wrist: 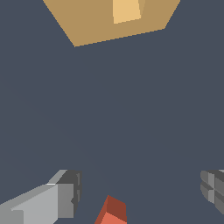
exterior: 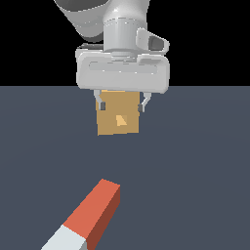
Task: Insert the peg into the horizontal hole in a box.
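The peg (exterior: 88, 217) lies on the dark floor near the front of the exterior view, its red-orange part pointing toward the box and its grey-white end (exterior: 61, 241) at the frame's lower edge. The tan box (exterior: 118, 118) stands farther back, with the small lighter hole (exterior: 121, 120) in the face toward the camera. My gripper (exterior: 122, 105) hangs open and empty in the air, in front of the box's upper part. In the wrist view the fingers (wrist: 65, 194) stand wide apart, the peg's red tip (wrist: 113, 212) shows between them, and the box (wrist: 94, 22) with its hole (wrist: 127, 11) lies beyond.
The dark blue-grey floor (exterior: 195, 171) spreads around both things. The white hand body (exterior: 122, 71) and the arm above it cover the box's top edge in the exterior view.
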Robot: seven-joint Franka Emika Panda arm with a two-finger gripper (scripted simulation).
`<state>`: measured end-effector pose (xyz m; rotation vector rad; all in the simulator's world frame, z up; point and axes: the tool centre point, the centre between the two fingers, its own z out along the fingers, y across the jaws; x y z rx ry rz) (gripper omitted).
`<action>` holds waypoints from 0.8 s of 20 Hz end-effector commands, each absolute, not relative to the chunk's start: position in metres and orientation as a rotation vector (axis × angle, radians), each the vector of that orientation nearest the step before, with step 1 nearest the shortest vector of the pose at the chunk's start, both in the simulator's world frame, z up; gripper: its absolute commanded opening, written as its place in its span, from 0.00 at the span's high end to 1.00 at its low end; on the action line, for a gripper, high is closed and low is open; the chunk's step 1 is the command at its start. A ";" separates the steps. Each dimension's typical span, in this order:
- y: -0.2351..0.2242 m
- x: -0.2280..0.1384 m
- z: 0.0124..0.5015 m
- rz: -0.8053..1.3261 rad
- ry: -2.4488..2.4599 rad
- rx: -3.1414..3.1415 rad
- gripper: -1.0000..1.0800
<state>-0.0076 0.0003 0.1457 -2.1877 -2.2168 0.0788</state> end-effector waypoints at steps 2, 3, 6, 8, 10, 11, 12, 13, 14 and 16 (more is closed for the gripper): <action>0.000 -0.008 0.145 0.079 -2.216 -2.189 0.04; -0.002 -0.008 0.145 0.078 -2.212 -2.193 0.04; -0.016 -0.009 0.141 0.074 -2.188 -2.220 0.04; -0.032 -0.011 0.137 0.070 -2.159 -2.251 0.04; -0.052 -0.014 0.131 0.065 -2.121 -2.290 0.04; -0.064 -0.016 0.127 0.061 -2.098 -2.313 0.04; -0.078 -0.019 0.124 0.058 -2.073 -2.338 0.04; -0.092 -0.022 0.119 0.054 -2.046 -2.365 0.04; -0.107 -0.026 0.115 0.050 -2.016 -2.393 0.04; -0.139 -0.035 0.105 0.040 -1.949 -2.453 0.04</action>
